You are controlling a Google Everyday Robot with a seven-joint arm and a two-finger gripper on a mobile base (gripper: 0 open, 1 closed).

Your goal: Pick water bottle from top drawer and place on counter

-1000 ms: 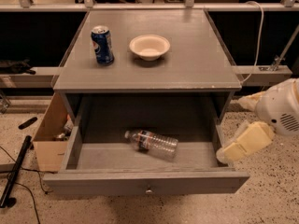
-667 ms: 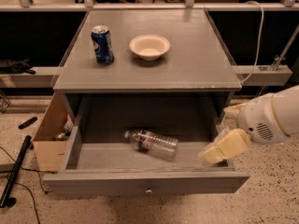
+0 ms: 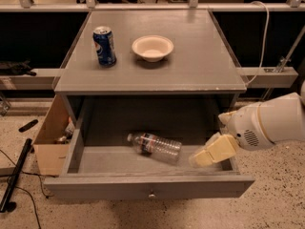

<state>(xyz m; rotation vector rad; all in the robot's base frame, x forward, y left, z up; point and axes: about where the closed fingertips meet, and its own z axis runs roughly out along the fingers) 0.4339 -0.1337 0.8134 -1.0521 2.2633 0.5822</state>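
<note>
The water bottle (image 3: pixel 155 146) lies on its side in the middle of the open top drawer (image 3: pixel 147 187), its cap pointing left. The drawer is pulled out below the counter (image 3: pixel 190 61). My gripper (image 3: pixel 204 156) hangs over the drawer's right part, just right of the bottle's base and a little above the drawer floor. It holds nothing. The white arm reaches in from the right.
A blue soda can (image 3: pixel 104 45) and a cream bowl (image 3: pixel 152 47) stand on the counter. A brown cardboard box (image 3: pixel 50 137) sits left of the drawer. A black rod (image 3: pixel 16 173) lies on the floor at left. A rail and cable run behind.
My gripper and arm have moved left, from outside the drawer's right wall to over the drawer, closer to the bottle. The bottle has not moved.
</note>
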